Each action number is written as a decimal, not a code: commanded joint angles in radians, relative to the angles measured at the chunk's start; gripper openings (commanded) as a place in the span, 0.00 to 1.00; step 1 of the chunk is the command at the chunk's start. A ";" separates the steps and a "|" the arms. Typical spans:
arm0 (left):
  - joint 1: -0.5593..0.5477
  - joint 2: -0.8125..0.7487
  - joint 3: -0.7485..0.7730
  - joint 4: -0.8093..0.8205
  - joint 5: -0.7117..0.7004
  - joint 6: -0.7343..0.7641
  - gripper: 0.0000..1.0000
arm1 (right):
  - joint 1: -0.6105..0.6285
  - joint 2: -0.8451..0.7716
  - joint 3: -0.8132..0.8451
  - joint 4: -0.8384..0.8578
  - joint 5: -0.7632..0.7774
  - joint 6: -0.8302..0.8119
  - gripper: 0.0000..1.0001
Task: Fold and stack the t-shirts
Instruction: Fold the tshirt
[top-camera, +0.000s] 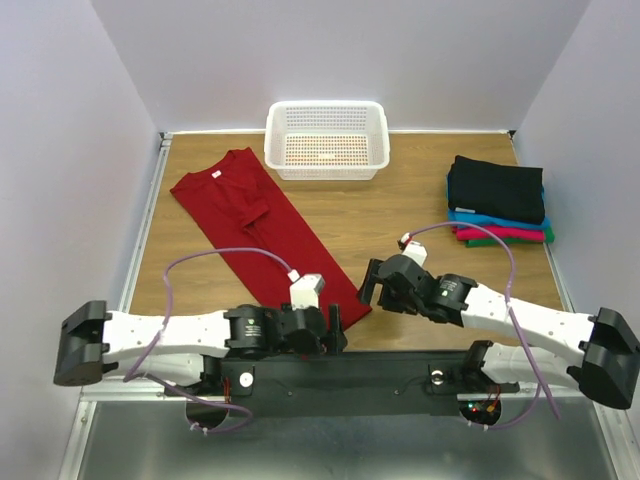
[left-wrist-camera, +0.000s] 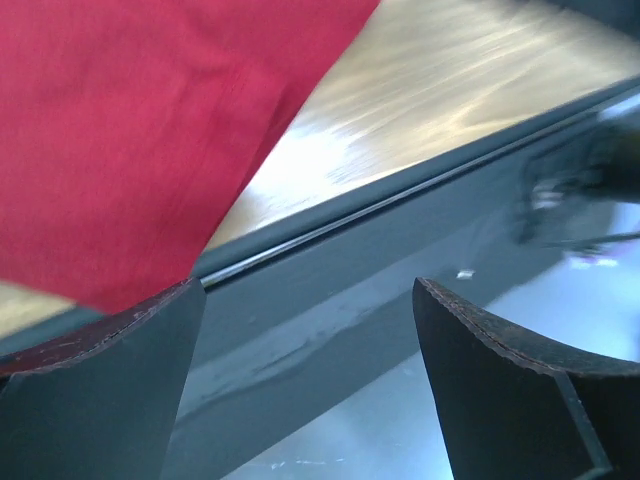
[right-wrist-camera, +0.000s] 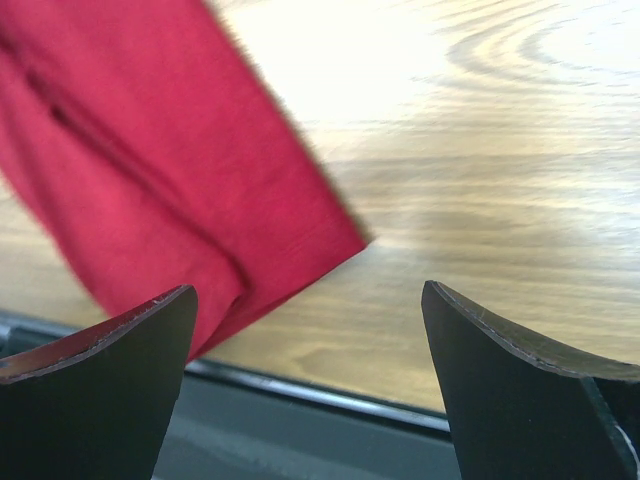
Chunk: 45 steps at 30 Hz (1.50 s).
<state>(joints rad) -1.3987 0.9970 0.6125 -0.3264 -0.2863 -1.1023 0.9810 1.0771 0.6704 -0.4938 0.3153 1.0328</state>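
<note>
Diagonally across the left half of the table (top-camera: 400, 215), a dark red t-shirt (top-camera: 262, 228) is laid flat, folded into a long strip. Its collar, marked by a white neck label (top-camera: 216, 172), is turned toward the far left corner, and its hem is brought down to the near edge around the middle. One sleeve is seen tucked in over the body.

The left gripper (top-camera: 337, 325) is held low at the near edge, just beside the hem. In the left wrist view its fingers (left-wrist-camera: 100, 380) are spread wide with nothing between them. The red cloth (left-wrist-camera: 130, 140) is seen above them, together with the black rail (left-wrist-camera: 400, 230) along the table's near edge.

At the middle of the far edge a white basket (top-camera: 327, 140) is placed upright.

The right gripper (top-camera: 370, 285) is positioned near the hem's right corner, close to the near edge. In the right wrist view its fingers (right-wrist-camera: 520, 390) are likewise held wide apart and nothing is gripped. Bare wood is shown between them, with the shirt's corner (right-wrist-camera: 300, 240) lying just ahead of that gap.

Near the right edge a stack of folded shirts is set down: a black t-shirt (top-camera: 496, 187) on top, then a bright blue t-shirt (top-camera: 468, 216), a magenta t-shirt (top-camera: 505, 235) and a green t-shirt (top-camera: 478, 242), of which only a sliver is visible.
</note>
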 joint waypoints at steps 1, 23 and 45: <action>-0.068 0.126 0.065 -0.158 -0.115 -0.140 0.97 | -0.042 0.027 0.001 -0.006 -0.005 0.009 1.00; -0.077 0.466 0.139 -0.280 -0.097 -0.067 0.52 | -0.131 0.267 -0.035 0.230 -0.251 -0.016 0.88; -0.154 0.499 0.306 -0.315 -0.165 -0.019 0.00 | -0.159 0.204 -0.075 0.299 -0.237 -0.080 0.12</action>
<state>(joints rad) -1.5124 1.5505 0.8459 -0.6750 -0.3931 -1.1633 0.8322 1.3838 0.6075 -0.1936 0.0311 0.9897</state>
